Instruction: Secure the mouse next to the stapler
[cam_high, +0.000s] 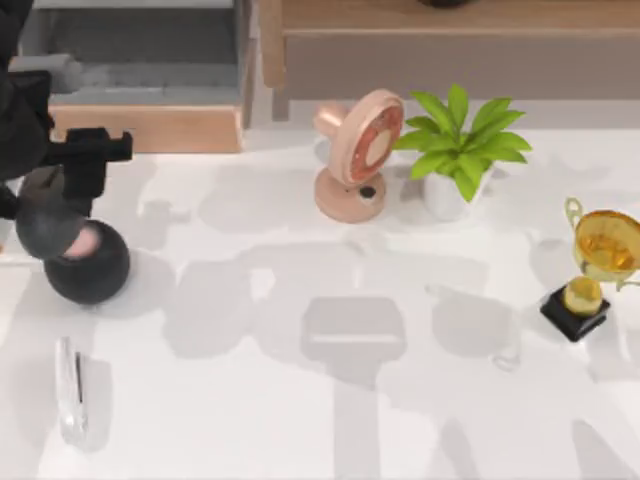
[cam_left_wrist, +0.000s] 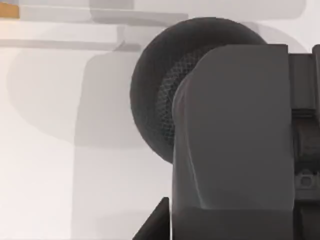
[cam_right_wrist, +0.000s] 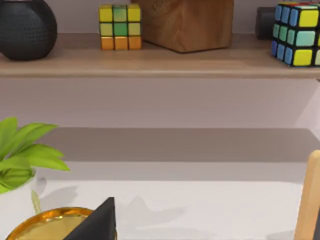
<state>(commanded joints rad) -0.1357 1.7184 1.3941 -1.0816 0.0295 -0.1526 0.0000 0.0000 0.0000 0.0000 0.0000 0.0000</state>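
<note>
One pot (cam_high: 445, 195): white, upper centre-right of the desk (cam_high: 300, 430), holding a green plant (cam_high: 460, 135).
Trophy (cam_high: 600, 250): gold cup on a black base, at the right edge.
Left hand (cam_high: 70, 195): upper left, reaching down over the mouse; whether it is open or closed cannot be told.
Mouse (cam_high: 48, 228): grey and rounded, mid-left, under the hand, overlapping a black round speaker (cam_high: 95, 272).
Stapler (cam_high: 70, 390): white, lower left, apart from the mouse.

On the table there is one fan (cam_high: 357, 152), one potted plant (cam_high: 458, 145), one gold trophy (cam_high: 595, 265), one dark round speaker (cam_high: 95, 268) and one white stapler (cam_high: 71, 390). The shelf holds two colour cubes (cam_right_wrist: 119, 26) (cam_right_wrist: 296, 32), one wooden block (cam_right_wrist: 187, 22) and one dark round speaker (cam_right_wrist: 25, 28).
</note>
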